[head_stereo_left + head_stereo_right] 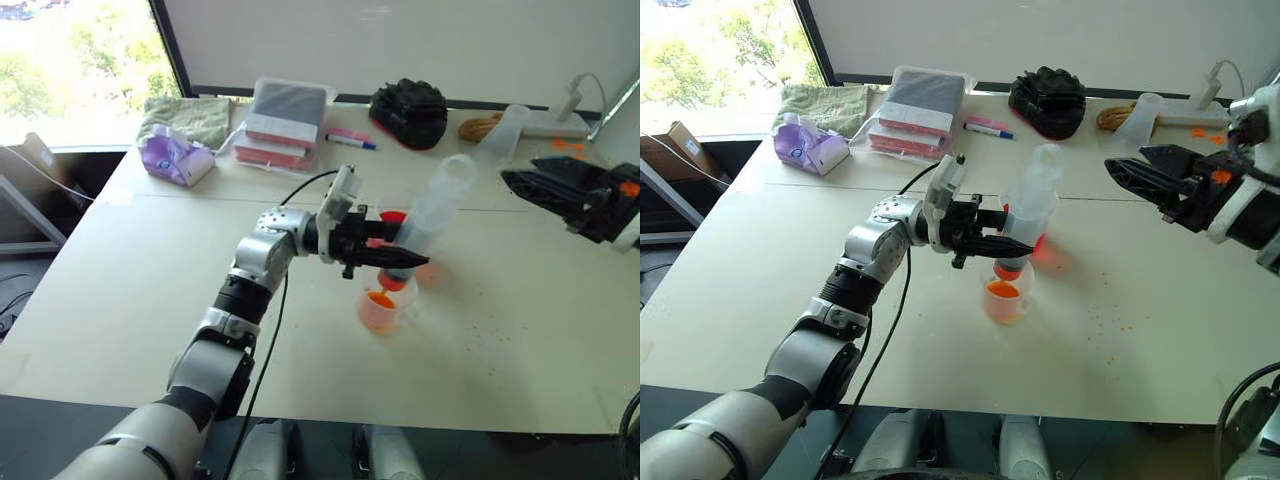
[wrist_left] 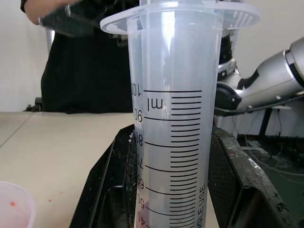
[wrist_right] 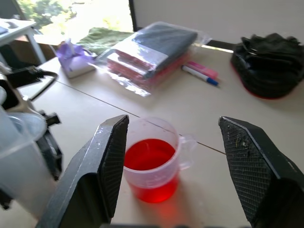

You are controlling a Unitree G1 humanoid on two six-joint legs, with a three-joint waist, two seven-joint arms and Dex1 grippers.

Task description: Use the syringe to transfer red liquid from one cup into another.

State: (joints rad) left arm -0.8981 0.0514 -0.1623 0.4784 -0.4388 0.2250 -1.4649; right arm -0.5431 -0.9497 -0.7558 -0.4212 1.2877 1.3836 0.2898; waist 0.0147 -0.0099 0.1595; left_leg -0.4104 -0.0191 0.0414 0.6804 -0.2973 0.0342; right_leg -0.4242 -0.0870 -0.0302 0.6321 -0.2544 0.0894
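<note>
Syringe (image 2: 173, 123) in left pincer (image 1: 395, 262)

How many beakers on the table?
2. The deep red beaker stands behind the syringe; the paler orange-pink beaker sits under the syringe's tip. More may be hidden.

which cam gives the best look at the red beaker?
Right wrist view: the deep red beaker sits unobstructed between the right gripper's open fingers, its liquid level and handle plain. In the eye views, the syringe and the left gripper gripping it cover most of it, leaving a red sliver.
</note>
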